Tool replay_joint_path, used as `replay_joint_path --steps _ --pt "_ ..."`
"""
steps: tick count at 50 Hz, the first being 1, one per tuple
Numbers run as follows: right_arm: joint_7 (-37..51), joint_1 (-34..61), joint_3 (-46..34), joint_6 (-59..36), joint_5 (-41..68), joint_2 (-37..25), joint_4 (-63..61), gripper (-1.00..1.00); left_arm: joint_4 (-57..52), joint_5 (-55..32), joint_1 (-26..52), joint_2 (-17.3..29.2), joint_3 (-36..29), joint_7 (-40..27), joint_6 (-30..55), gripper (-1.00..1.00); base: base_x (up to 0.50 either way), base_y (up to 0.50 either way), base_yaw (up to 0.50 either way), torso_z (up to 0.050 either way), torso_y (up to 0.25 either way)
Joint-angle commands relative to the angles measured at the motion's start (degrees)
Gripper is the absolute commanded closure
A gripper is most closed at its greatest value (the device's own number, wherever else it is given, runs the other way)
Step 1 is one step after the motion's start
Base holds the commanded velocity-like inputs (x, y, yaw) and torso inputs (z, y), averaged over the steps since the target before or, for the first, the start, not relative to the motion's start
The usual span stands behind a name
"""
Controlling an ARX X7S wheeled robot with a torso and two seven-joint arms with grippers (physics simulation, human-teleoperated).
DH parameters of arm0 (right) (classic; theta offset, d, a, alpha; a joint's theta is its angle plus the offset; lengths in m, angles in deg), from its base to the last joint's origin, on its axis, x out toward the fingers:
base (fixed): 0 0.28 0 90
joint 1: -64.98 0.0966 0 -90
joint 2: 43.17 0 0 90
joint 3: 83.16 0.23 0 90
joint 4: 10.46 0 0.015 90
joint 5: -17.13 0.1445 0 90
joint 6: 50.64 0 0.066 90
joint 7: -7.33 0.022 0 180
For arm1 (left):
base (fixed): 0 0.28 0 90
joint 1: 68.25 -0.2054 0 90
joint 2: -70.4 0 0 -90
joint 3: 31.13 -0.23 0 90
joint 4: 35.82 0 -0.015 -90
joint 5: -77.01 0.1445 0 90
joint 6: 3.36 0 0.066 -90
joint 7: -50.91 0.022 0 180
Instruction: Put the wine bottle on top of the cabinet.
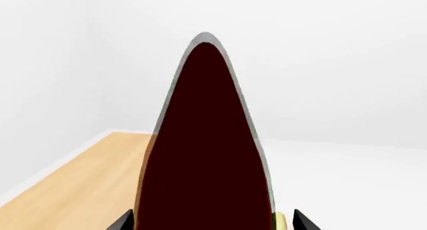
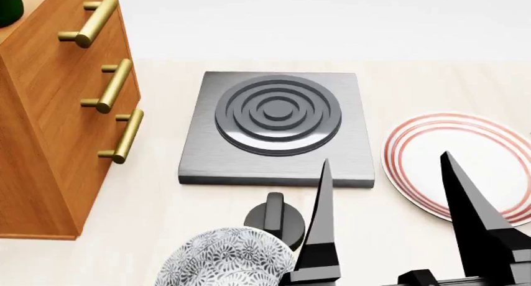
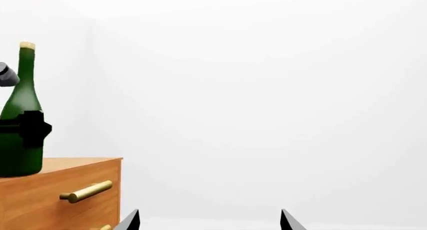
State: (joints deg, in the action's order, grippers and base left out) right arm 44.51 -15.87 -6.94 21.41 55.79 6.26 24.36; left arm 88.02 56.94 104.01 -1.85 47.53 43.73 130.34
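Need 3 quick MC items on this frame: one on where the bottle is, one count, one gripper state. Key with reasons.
1. Where is the wine bottle relative to the cabinet?
A. in front of its drawers
B. standing on its top
C. lying on its top

2. How many brass handles show on the cabinet in the head view?
A. one
B. five
C. three

3. What state is the right gripper in?
A. jaws open, nothing between them
B. shut on the wine bottle
C. shut on a handle

Key:
1 B: the right wrist view shows the bottle upright on the cabinet's top surface.
2 C: three bar handles run down the drawer fronts.
3 A: both views show its jaws spread wide with only empty space between them.
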Motion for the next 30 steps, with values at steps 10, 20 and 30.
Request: replay_joint_path --steps 10,20,30 --pt "0.59 0.12 -0.16 0.22 0.32 -0.58 -0.34 -1.0 -1.62 -3.17 -1.6 0.27 2.02 0.1 -0.05 -1.0 0.0 0.0 0.0 0.0 0.0" --pt "0.57 0.19 -0.5 0.49 0.27 -0.65 -0.07 -1.0 -2.22 -2.11 -1.77 0.7 1.46 -1.0 -0.97 -1.0 0.0 0.0 0.0 0.0 0.0" --pt "0.64 0.39 -0.93 0.58 0.18 -0.7 -0.02 -1.0 -5.43 -2.02 -3.51 1.8 1.49 -1.83 -0.62 -1.0 0.0 0.0 0.0 0.0 0.0"
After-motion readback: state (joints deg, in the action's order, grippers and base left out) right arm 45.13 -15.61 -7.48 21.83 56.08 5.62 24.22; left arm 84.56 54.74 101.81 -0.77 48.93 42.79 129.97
